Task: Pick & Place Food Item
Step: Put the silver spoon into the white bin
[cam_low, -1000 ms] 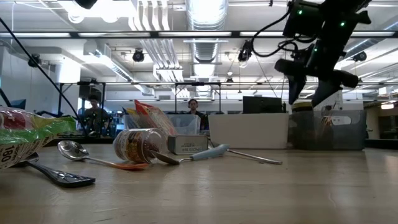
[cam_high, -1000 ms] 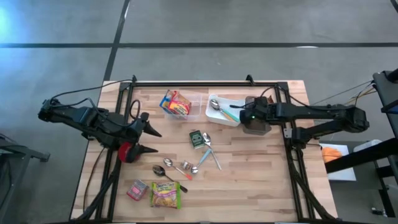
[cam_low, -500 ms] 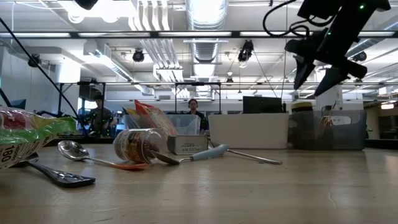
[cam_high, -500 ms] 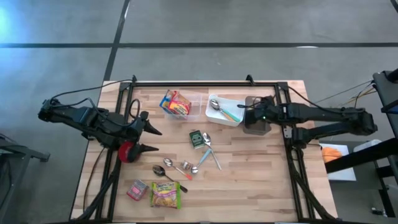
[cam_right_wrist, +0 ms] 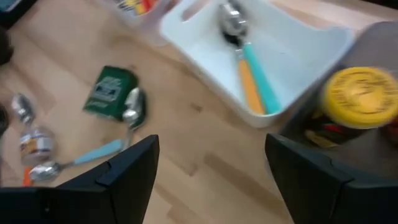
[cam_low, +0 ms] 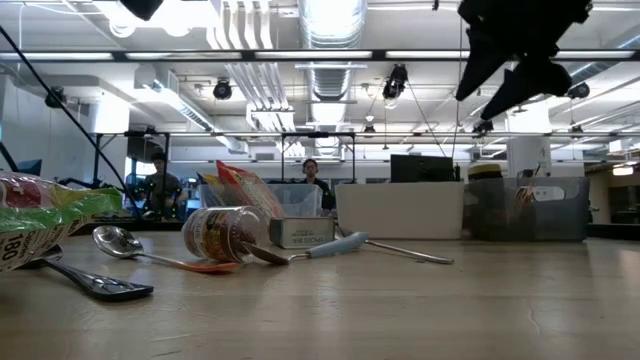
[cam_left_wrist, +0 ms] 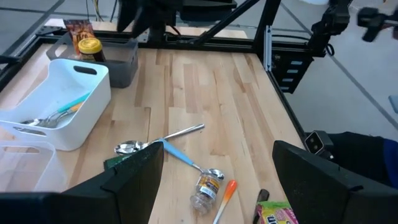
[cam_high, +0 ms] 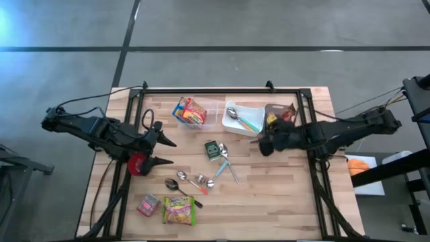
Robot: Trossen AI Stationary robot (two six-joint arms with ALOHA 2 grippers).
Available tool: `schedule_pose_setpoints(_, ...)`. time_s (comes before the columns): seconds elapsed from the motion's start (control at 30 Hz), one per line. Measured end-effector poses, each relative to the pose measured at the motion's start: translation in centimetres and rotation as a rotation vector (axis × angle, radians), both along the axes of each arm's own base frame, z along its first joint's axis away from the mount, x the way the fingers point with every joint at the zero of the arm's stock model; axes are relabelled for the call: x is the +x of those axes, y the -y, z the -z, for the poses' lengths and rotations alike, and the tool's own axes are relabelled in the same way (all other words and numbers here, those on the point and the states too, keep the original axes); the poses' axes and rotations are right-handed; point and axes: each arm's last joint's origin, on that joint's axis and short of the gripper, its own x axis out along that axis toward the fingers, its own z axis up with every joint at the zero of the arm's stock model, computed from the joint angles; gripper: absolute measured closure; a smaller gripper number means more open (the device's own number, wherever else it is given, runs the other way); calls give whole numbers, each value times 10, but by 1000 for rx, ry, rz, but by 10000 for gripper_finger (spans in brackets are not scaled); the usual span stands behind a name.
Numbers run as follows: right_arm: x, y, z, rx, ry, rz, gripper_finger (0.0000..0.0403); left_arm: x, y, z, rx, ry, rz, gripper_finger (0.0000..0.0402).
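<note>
Wooden table [cam_high: 269,181] crowded. I see right gripper [cam_high: 263,144] jaws wide, empty, near grey bin [cam_high: 274,109]; green packet [cam_high: 212,149] lies among spoons [cam_high: 224,155]; descending could snag cutlery.

Three bins [cam_high: 243,128] beside the right claw [cam_high: 263,144]. Four loose spoons [cam_high: 228,161] between it and the left claw [cam_high: 171,152]; more in the white bin, count unclear. Two jars [cam_high: 201,180]. Four packets [cam_high: 178,210]. One green box [cam_high: 212,149].
</note>
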Motion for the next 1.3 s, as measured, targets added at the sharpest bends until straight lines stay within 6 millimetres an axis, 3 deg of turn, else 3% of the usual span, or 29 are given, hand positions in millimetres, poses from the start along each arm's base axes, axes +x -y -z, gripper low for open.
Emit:
schedule_pose_setpoints(0.17, 36, -22, 3, -24, -65, -39, 111, 5, 1, 12, -54, 15, -23, 96)
schedule_pose_setpoints(0.43, 109, -48, 32, -17, -321, -86, 111, 3, 1, 4, -39, 55, -6, 96)
schedule_pose_setpoints(0.6, 137, -54, 58, 45, -527, -88, 111, 0, 0, 5, -28, 39, -4, 95)
schedule_pose_setpoints(0.73, 156, -56, 73, 65, -582, -110, 111, -3, -1, 1, -13, 80, 3, 95)
schedule_pose_setpoints(1.03, 179, -45, 84, 103, -524, -120, 111, -4, -5, -4, 33, 137, -78, 95)
schedule_pose_setpoints(1.3, 180, -47, 98, 125, -483, -113, 111, -4, -5, -4, 39, 137, -88, 95)
